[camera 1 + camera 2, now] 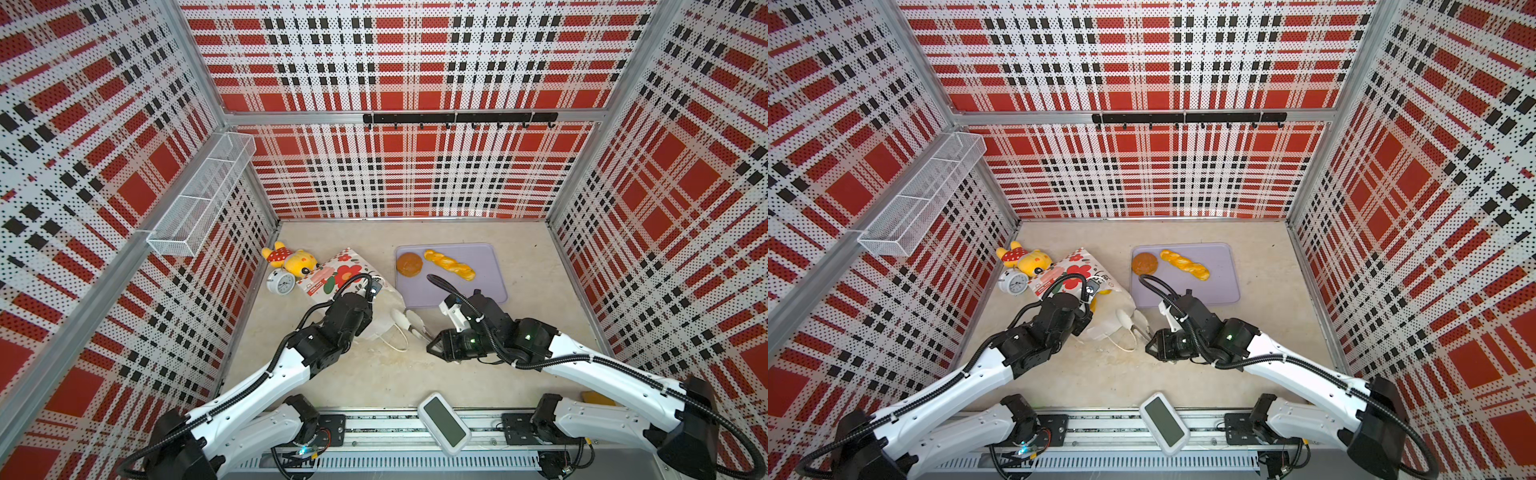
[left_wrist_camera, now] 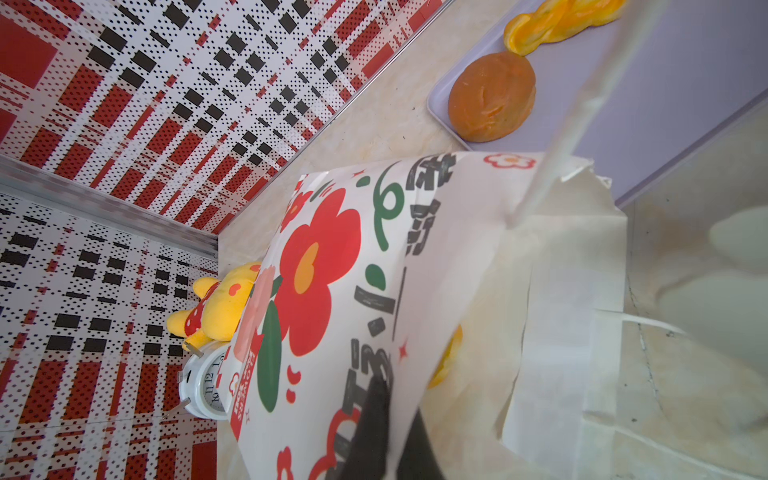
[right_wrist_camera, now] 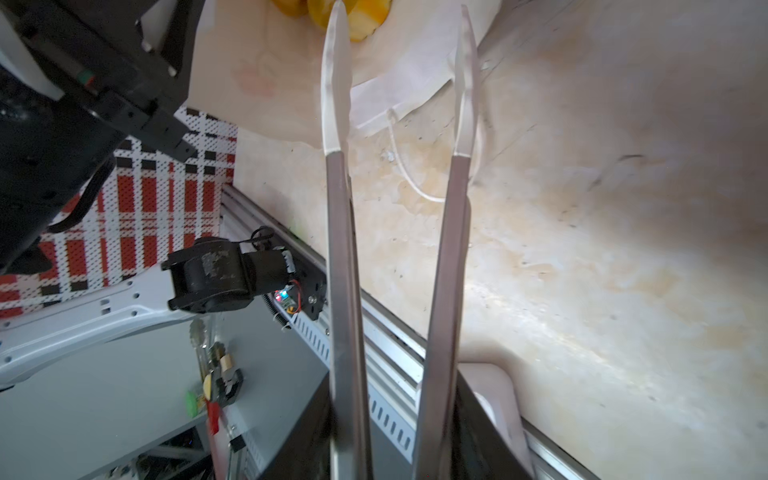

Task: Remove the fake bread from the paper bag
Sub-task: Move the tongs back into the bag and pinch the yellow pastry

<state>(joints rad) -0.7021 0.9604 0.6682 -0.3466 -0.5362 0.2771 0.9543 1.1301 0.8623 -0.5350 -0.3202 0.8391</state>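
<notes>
The white paper bag (image 1: 345, 272) (image 1: 1077, 270) (image 2: 353, 291) with red flowers lies on its side, mouth toward the middle. My left gripper (image 2: 397, 415) is shut on the bag's upper wall near the mouth. Yellow fake bread (image 2: 446, 361) (image 3: 365, 16) shows inside the bag. My right gripper (image 1: 434, 345) (image 1: 1152, 347) (image 3: 386, 436) is shut on metal tongs (image 1: 411, 322) (image 3: 340, 249). Their white tips stand apart, just at the bag's mouth, with nothing between them. A round brown bun (image 1: 409, 264) and a twisted yellow stick (image 1: 449, 264) lie on the lilac tray (image 1: 482, 286).
A yellow plush toy (image 1: 291, 259) and a white alarm clock (image 1: 281, 282) sit by the left wall behind the bag. A white device (image 1: 444, 422) lies at the front edge. A wire basket (image 1: 199, 195) hangs on the left wall. Something yellow (image 1: 598, 399) peeks from under the right arm.
</notes>
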